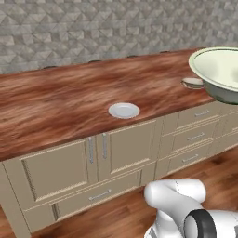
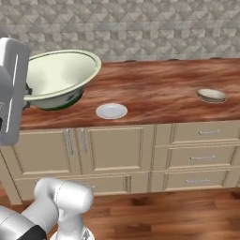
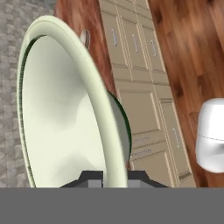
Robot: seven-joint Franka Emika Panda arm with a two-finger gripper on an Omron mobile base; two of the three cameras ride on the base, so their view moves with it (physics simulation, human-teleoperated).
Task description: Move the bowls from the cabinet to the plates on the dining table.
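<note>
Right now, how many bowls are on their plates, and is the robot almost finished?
One looks done: a bowl on a plate sits at the far end of the dining table. In hand: the gripper is shut on the pale green bowl's rim, carrying it above the table. Left: setting it on the bare white plate.

Readable text: none
Labels, brands: none
Numbers, signs: none on bowl (image 2: 56,75), plate (image 2: 111,111) or bench (image 2: 159,89)
</note>
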